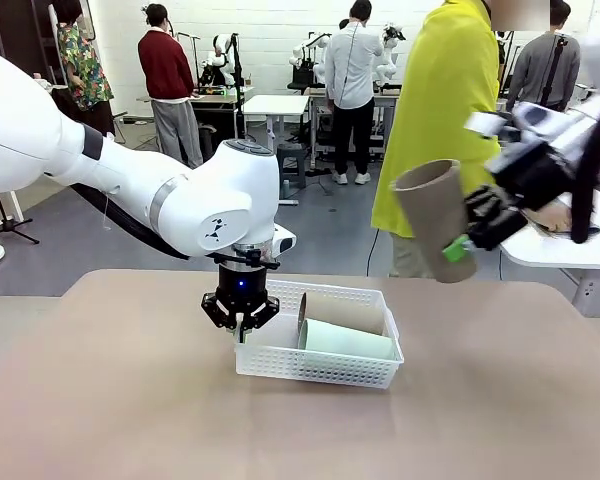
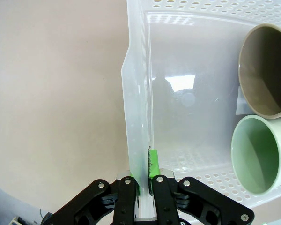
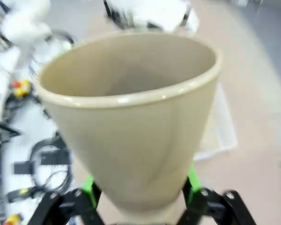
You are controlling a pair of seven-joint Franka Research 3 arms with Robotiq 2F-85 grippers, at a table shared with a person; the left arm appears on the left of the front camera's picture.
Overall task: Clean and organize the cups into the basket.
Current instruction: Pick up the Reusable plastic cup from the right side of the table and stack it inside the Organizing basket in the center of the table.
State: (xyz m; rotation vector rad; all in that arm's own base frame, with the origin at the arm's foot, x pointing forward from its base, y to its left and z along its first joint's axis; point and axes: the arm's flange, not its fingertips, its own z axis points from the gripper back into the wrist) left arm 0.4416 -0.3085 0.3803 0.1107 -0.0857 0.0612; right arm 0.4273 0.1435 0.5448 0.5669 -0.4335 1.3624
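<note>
The white basket (image 1: 280,362) stands in the middle of the table. My left gripper (image 1: 242,322) points straight down and is shut on its left wall; in the left wrist view its green pads (image 2: 153,161) pinch the thin wall (image 2: 136,93) from both sides. A mint green cup (image 1: 348,341) (image 2: 256,154) and a tan cup (image 1: 330,305) (image 2: 267,70) lie on their sides inside the basket. High at the right, my right gripper (image 1: 458,250) is shut on the base of another tan cup (image 1: 430,205) (image 3: 131,117), which is tilted with its mouth up and to the left.
A person in a yellow top (image 1: 440,110) stands at the far side, behind the raised cup. The brown table (image 1: 110,400) lies bare around the basket. A white table (image 1: 570,245) stands at the far right.
</note>
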